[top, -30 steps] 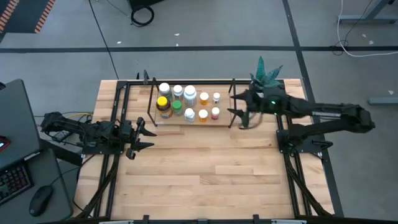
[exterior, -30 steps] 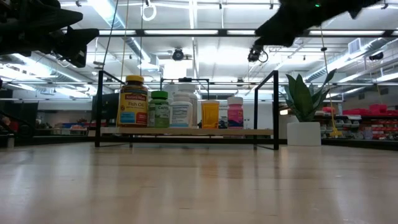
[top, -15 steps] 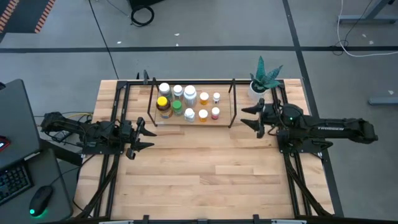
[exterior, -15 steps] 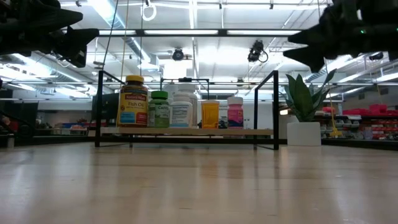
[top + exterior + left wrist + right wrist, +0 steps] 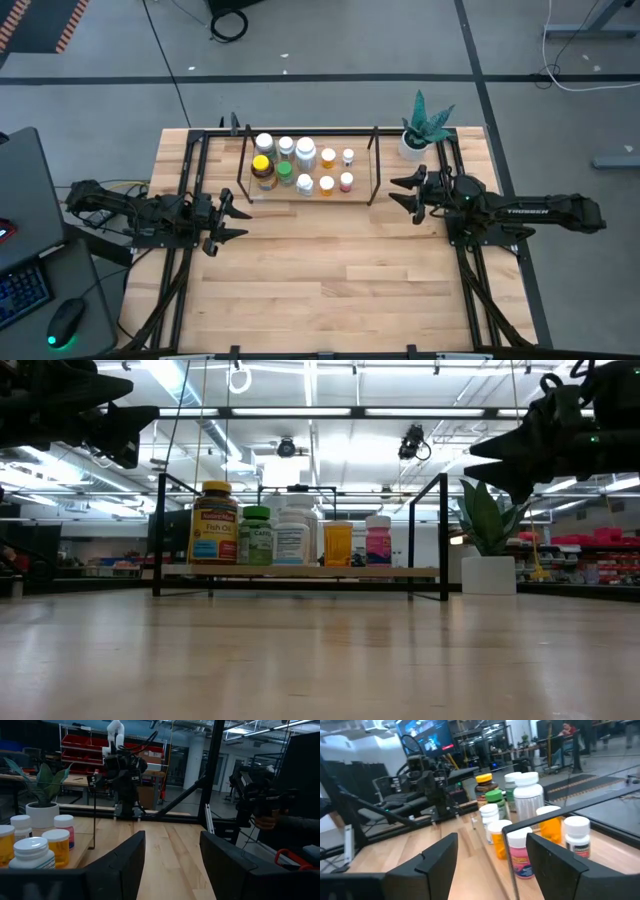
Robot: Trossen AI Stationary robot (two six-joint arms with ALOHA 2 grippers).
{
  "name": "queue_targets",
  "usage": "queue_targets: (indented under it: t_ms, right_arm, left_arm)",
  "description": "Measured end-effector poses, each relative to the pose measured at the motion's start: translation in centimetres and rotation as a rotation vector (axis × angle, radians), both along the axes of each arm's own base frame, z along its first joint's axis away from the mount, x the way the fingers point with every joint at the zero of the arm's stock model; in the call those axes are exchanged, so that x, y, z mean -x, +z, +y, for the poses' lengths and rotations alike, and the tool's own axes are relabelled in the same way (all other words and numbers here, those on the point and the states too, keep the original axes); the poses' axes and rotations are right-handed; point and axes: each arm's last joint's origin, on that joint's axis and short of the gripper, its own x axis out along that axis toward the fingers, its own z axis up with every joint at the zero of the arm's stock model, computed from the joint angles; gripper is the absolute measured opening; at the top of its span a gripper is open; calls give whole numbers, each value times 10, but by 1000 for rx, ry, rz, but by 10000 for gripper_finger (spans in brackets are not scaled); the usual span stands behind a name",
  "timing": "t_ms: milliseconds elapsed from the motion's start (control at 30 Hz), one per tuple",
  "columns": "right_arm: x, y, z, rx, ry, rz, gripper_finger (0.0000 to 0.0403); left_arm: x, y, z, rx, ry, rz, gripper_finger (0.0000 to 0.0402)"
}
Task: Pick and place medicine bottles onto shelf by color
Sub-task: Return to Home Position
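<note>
Evidently sorting is judged complete and the return-to-rest step is in hand. The medicine bottles (image 5: 306, 155) are all found on the shelf (image 5: 362, 168), at the far middle of the surface (image 5: 330, 280), in two rows. The yellow-capped bottle (image 5: 261, 166) and green-capped bottle (image 5: 285, 172) are set at the left end of the front row, and the pink bottle (image 5: 346, 181) at its right end.

The right pincer (image 5: 398, 191) is held just right of the shelf, near the potted plant (image 5: 412, 143), with fingers spread wide and nothing gripped. The left pincer (image 5: 245, 223) is parked by the shelf's front-left corner, likewise agape and empty.

Next, only a fold-back of the right arm seems called for, kept off the black rods and the plant.

In the low view the back row is masked by the front bottles, and both pincers are cut off as dark shapes at the top corners. Labels cannot be read from above.
</note>
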Motion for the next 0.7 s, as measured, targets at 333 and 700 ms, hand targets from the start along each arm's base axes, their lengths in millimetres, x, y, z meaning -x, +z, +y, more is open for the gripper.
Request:
queue_targets:
  t_ms: [333,700]
  right_arm:
    - [1,0,-3,-19,-95,-7,242]
    - [1,0,-3,-19,-95,-7,244]
  left_arm:
    - [0,0,0,0,0,0,193]
    - [0,0,0,0,0,0,196]
